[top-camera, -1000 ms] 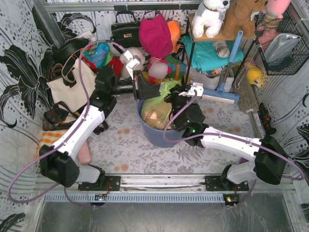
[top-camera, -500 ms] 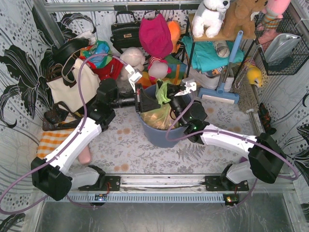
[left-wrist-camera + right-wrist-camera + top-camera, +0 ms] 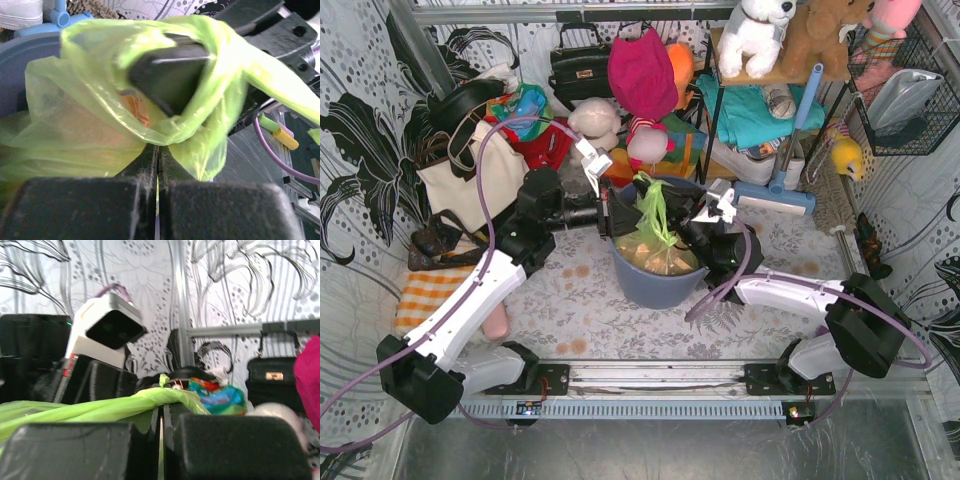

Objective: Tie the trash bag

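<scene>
Two pincers, your left gripper (image 3: 610, 213) and right gripper (image 3: 692, 213), are clenching gathered flaps of the trash bag (image 3: 655, 245), which is sitting in the bin (image 3: 640, 285); you are apparently forming a knot, not yet cinched.

On my top feed a blue-grey round bin (image 3: 645, 285) stands mid-table on the floral-print cover (image 3: 570, 300). At back left I see a cream tote bag (image 3: 470, 185) with black straps, and an orange-striped cloth (image 3: 425, 290) lies nearer to me. A black handbag (image 3: 582, 68) sits at the back beside a magenta cloth item (image 3: 642, 75). On the right-hand shelf a white plush dog (image 3: 757, 35) sits next to a brown teddy (image 3: 820, 35). A blue-handled brush (image 3: 798, 125) leans below them.
</scene>
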`<state>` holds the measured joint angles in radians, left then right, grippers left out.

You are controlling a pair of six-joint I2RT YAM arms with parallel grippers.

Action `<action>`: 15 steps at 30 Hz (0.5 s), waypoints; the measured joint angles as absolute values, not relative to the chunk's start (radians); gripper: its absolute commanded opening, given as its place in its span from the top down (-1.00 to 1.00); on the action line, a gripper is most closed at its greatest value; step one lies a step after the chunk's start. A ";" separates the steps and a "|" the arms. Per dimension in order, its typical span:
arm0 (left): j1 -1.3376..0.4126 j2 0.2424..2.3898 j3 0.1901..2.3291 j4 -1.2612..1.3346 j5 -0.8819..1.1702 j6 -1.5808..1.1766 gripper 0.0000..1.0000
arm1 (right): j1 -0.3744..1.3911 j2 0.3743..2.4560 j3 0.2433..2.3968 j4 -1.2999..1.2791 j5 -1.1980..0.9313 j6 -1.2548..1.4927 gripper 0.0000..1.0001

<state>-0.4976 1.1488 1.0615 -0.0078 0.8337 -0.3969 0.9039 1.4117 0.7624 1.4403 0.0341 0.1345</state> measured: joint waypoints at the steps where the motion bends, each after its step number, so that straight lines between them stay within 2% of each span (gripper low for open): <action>1: -0.498 1.149 1.061 -0.008 0.829 -0.394 1.00 | 0.904 1.417 0.762 1.469 0.014 0.134 1.00; 6: -0.497 1.149 1.062 -0.009 0.821 -0.381 0.94 | 0.904 1.438 0.762 1.571 -0.067 0.135 1.00; 10: -0.498 1.147 1.062 -0.016 0.814 -0.365 0.56 | 0.903 1.443 0.762 1.588 -0.115 0.135 1.00; 12: -0.498 1.144 1.062 -0.035 0.798 -0.357 0.51 | 0.903 1.444 0.762 1.594 -0.134 0.135 1.00; 15: -0.498 1.131 1.062 -0.086 0.736 -0.343 0.29 | 0.903 1.445 0.762 1.595 -0.158 0.134 1.00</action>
